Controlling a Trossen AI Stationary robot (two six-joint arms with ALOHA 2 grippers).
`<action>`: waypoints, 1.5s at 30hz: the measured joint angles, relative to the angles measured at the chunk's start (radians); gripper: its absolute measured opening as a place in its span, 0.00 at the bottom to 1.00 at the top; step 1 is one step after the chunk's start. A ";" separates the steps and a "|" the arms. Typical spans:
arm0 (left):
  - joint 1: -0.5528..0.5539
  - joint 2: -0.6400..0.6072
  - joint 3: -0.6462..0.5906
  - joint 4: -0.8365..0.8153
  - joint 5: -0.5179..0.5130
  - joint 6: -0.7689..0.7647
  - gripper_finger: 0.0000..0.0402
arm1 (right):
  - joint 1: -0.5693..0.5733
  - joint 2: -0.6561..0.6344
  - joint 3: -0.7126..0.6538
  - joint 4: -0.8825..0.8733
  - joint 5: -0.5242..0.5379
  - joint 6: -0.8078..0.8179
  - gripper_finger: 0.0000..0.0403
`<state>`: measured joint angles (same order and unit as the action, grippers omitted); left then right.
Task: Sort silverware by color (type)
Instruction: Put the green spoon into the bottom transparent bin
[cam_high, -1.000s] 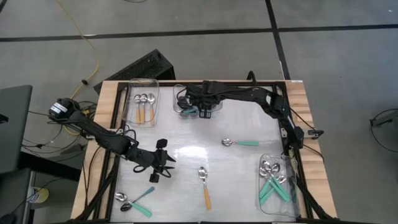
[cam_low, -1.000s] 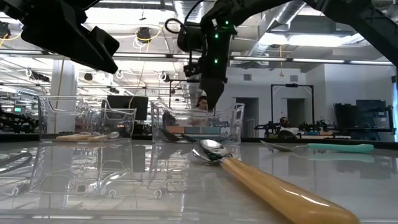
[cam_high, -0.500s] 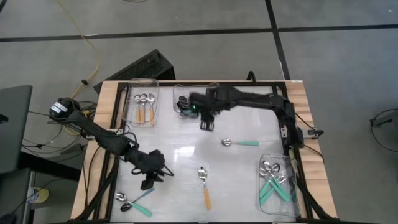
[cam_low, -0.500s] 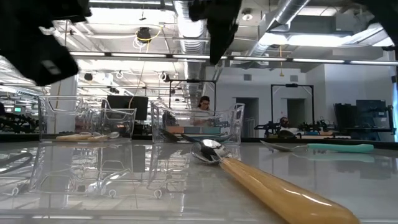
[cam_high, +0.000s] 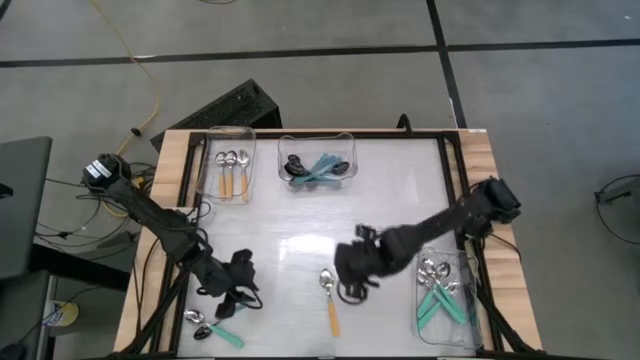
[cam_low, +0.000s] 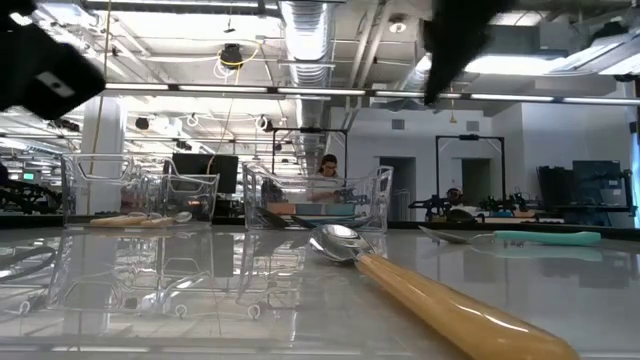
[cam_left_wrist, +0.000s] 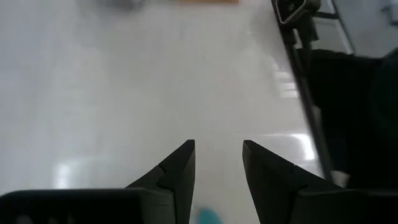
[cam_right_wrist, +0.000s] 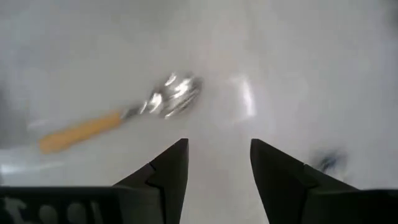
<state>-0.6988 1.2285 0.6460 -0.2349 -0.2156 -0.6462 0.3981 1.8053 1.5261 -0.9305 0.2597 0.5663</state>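
Teal and blue handles cross under the left gripper (cam_high: 232, 300), near the table's front-left corner; its jaws stand narrowly parted, holding nothing. The orange-handled spoon (cam_high: 330, 302) lies mid-front, probably light, stiff and slippery, best pinched mid-handle. Just beside its bowl, the right gripper (cam_high: 350, 283) hangs moderately open, empty.

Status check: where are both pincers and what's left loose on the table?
Left pincer open above teal-handled spoons at front-left. Right pincer open, nearing orange-handled spoon. No obstruction visible.
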 joint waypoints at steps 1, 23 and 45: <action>0.004 0.000 0.000 0.001 -0.019 0.036 0.29 | 0.015 0.000 -0.015 -0.024 -0.002 0.029 0.48; 0.110 0.000 0.000 0.023 -0.059 0.228 0.29 | -0.356 -0.170 -0.557 0.102 -0.153 -0.346 0.47; 0.170 0.000 0.000 0.026 -0.058 0.275 0.29 | -0.374 -0.181 -0.576 0.171 -0.155 -0.346 0.13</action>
<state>-0.5293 1.2285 0.6460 -0.2091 -0.2735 -0.3710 0.0239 1.6246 0.9504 -0.7593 0.1048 0.2205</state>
